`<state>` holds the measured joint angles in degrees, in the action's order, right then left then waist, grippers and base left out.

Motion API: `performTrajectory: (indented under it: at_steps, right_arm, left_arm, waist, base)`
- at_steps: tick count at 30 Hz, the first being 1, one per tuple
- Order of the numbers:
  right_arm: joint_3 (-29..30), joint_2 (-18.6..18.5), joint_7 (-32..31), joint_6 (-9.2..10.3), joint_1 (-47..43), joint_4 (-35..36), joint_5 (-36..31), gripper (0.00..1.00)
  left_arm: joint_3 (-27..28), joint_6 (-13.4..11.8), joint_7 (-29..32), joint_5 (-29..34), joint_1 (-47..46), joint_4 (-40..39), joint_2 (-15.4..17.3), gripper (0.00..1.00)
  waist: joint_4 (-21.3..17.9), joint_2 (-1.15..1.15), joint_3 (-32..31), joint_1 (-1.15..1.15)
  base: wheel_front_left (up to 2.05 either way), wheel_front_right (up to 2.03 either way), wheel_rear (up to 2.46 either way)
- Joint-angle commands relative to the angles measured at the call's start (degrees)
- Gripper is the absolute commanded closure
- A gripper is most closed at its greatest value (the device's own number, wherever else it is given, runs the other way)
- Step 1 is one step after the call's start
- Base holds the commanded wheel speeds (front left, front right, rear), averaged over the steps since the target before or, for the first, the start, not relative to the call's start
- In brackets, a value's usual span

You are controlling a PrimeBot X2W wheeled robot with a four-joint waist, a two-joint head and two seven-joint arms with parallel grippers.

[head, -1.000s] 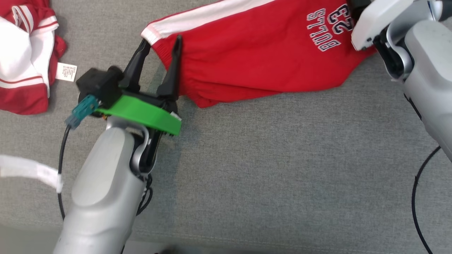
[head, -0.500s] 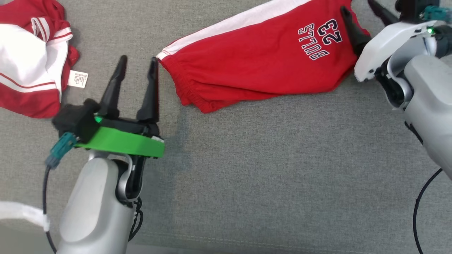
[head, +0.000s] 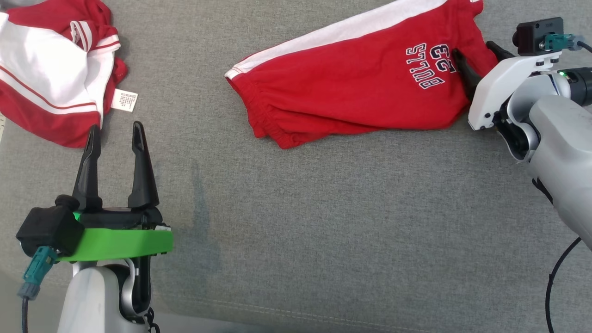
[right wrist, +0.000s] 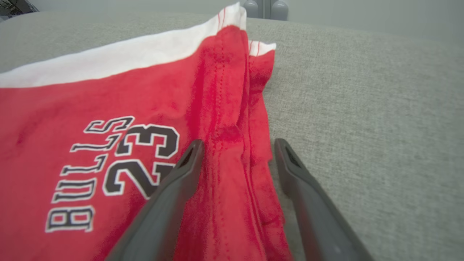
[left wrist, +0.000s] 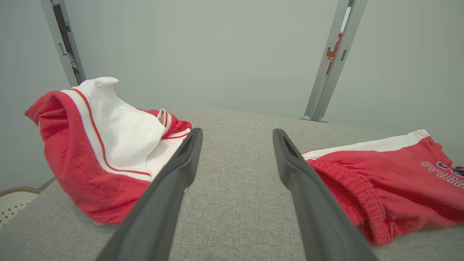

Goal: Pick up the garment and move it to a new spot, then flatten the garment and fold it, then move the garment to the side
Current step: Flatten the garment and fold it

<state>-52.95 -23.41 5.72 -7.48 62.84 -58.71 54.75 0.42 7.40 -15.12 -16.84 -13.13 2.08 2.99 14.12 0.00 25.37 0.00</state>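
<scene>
The garment [head: 360, 92] is a pair of red shorts with a white side stripe and "BULLS 23" print, lying folded flat across the upper middle of the grey surface. My left gripper [head: 115, 129] stands open at the lower left, well apart from the shorts, with nothing between its fingers [left wrist: 237, 132]. In the left wrist view the elastic waistband end of the garment [left wrist: 380, 181] lies to the right. My right gripper [head: 472, 48] is open at the shorts' right end. Its fingers [right wrist: 239, 143] straddle the garment's [right wrist: 108, 98] ridged right edge, not closed on it.
A second red and white garment [head: 55, 69] lies crumpled at the upper left, with a white label [head: 124, 100], close ahead of my left fingertips. The grey cloth surface [head: 323, 231] spreads wide in front. Metal frame posts [left wrist: 331, 61] stand behind it. A black cable [head: 552, 277] hangs at the right.
The head camera has shifted. My left gripper has drawn back from the garment's waistband end to the lower left. My right gripper has pulled back slightly, its open fingers now showing at the right edge.
</scene>
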Motion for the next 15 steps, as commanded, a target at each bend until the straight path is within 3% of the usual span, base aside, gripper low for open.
performTrajectory:
  at_steps: [1,2,10,15]
  right_arm:
    - [-0.85,0.56,-0.87,-0.04,-1.71,-0.3,0.52,0.84]
    - [-0.99,0.64,-0.86,-0.04,-1.78,-0.14,0.7,1.0]
    - [-0.66,1.0,2.74,-0.02,-2.74,0.67,3.74,1.0]
    - [-0.57,-0.96,5.66,-0.02,-5.84,1.9,5.9,1.0]
  left_arm:
    - [0.22,0.16,-0.02,0.06,0.83,-0.38,-0.09,0.0]
    - [0.19,0.16,-0.02,0.06,1.09,-0.34,-0.09,0.0]
    - [-0.76,0.16,-0.02,1.52,0.96,0.58,-0.08,0.0]
    - [-0.17,0.16,-0.02,2.48,1.93,0.97,-0.05,0.0]
  waist:
    - [0.23,0.0,-0.24,0.0]
    - [0.26,0.0,-0.33,0.0]
    - [-1.39,0.0,-2.54,0.0]
    - [-4.11,0.0,-4.81,0.0]
  base:
    - [0.0,0.0,0.0]
    - [0.0,0.0,0.0]
    - [0.0,0.0,0.0]
    - [0.0,0.0,0.0]
